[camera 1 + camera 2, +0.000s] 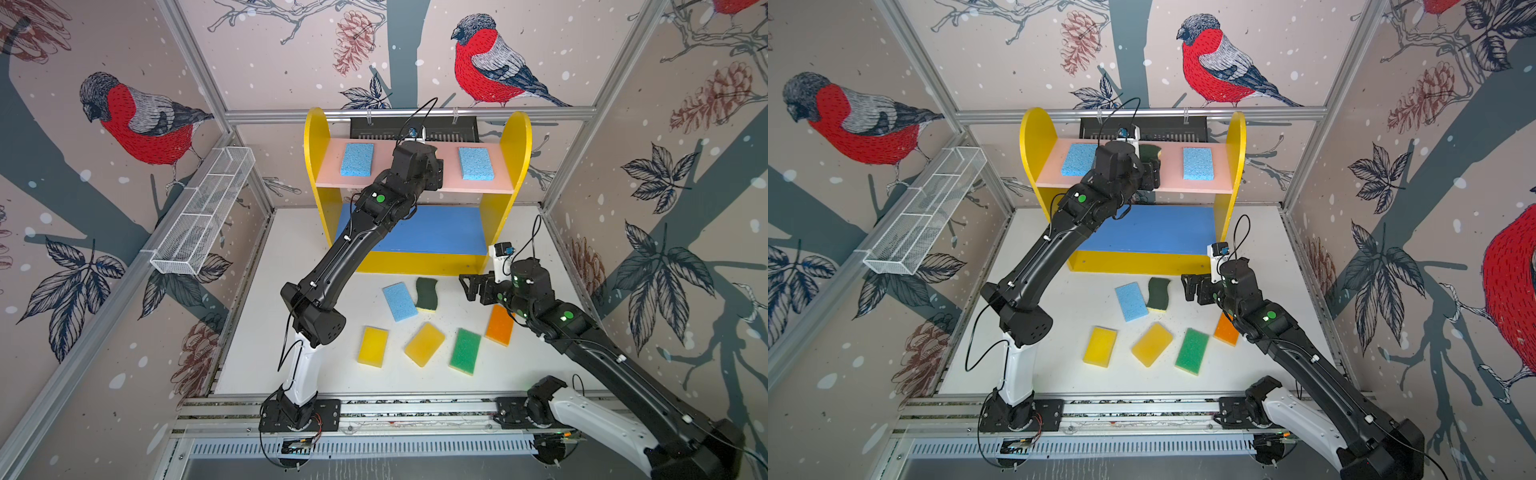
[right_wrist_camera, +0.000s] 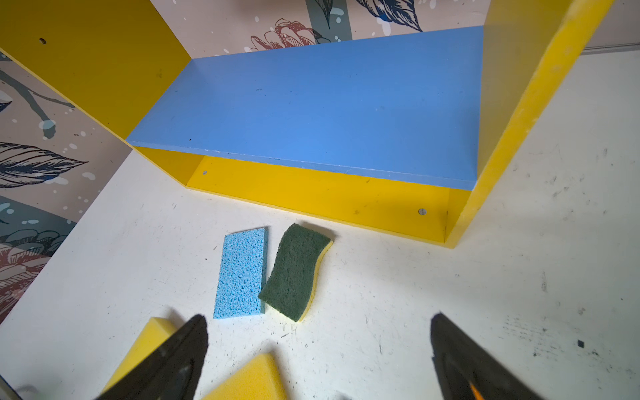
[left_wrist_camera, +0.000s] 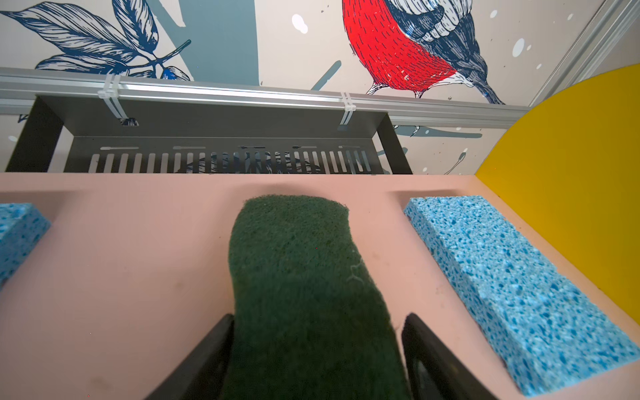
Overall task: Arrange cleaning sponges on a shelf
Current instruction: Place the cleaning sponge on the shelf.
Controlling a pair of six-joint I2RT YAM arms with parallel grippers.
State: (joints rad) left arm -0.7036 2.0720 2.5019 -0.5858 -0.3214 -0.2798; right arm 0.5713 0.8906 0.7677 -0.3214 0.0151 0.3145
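The dark-green scrubby sponge (image 3: 304, 277) is lying flat on the pink top board (image 3: 138, 259) of the shelf (image 1: 517, 141), pretty much dead centre. It's got one light blue sponge (image 1: 357, 160) toward one side panel and another light blue sponge (image 1: 476, 163) toward the other, and both are clear of it. The left gripper (image 3: 318, 317) straddles its near end. One finger sits against the sponge's edge, but there's a sliver of pink between the other finger and the sponge, so the jaws are apart and not squeezing it.

The blue middle board (image 2: 311, 104) is bare. The rest are on the white table (image 1: 249, 353) in front of the shelf. A third light blue sponge (image 1: 400, 301) touches a dark-green wavy sponge (image 1: 427, 294) at one corner. Nearer the arm bases there's a yellow sponge (image 1: 372, 346), a second yellow sponge (image 1: 424, 344), a green sponge (image 1: 465, 351) and an orange sponge (image 1: 498, 326), all spaced apart.

The right gripper (image 2: 319, 318) hangs above the table near the orange one, with its jaws spread wide and nothing between them.

There's also a white wire-mesh basket (image 1: 203, 216) on the side wall and a black slotted tray (image 3: 221, 131) behind the shelf.
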